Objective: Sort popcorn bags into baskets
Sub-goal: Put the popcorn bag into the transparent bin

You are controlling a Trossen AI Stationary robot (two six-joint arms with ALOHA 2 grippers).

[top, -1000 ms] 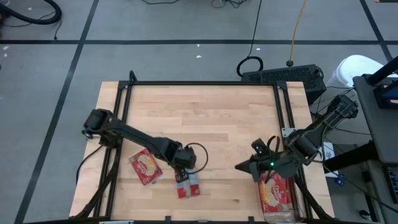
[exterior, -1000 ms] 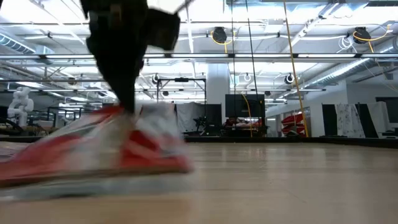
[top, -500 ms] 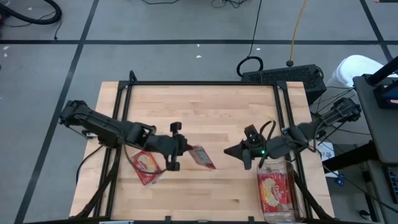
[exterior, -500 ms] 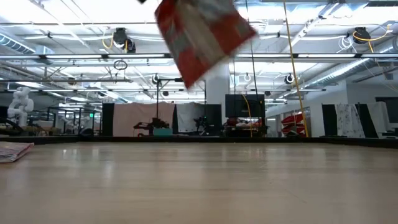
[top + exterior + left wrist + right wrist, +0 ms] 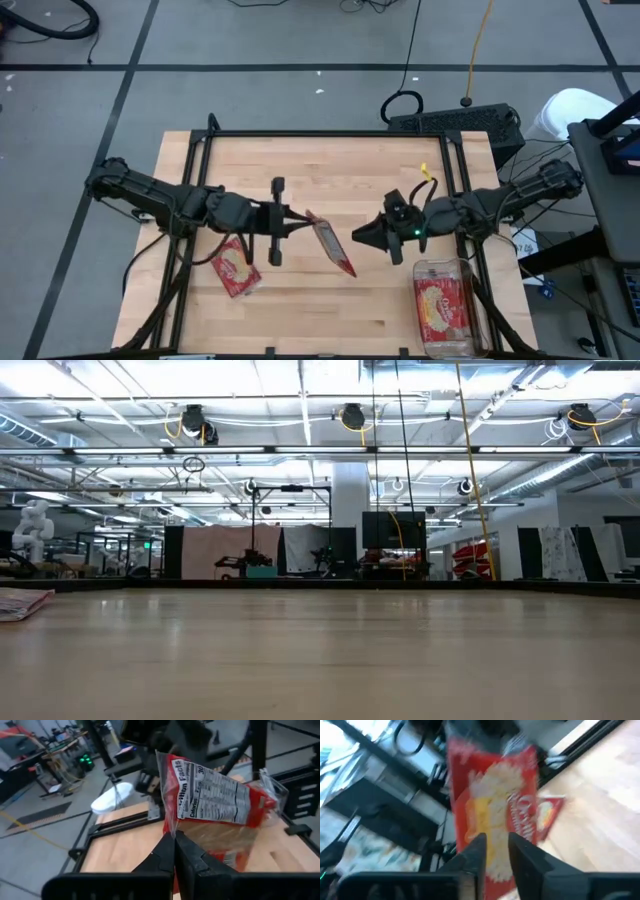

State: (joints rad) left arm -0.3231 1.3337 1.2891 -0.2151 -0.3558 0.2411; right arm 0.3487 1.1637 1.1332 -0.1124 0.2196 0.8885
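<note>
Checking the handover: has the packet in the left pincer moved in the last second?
Yes. The held packet left the table's front edge, moving up and toward the right pincer.

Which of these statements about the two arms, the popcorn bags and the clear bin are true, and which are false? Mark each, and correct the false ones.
1. The left gripper is shut on a popcorn bag held above the table. True.
2. The clear bin is empty. False: one packet lies in it.
3. The right gripper faces the held bag, its fingers apart. True.
4. The second bag lies at the table's right edge. False: it lies near the left edge, under the left arm.
5. The right gripper already grips the held bag. False: its fingers have not closed on it.
</note>
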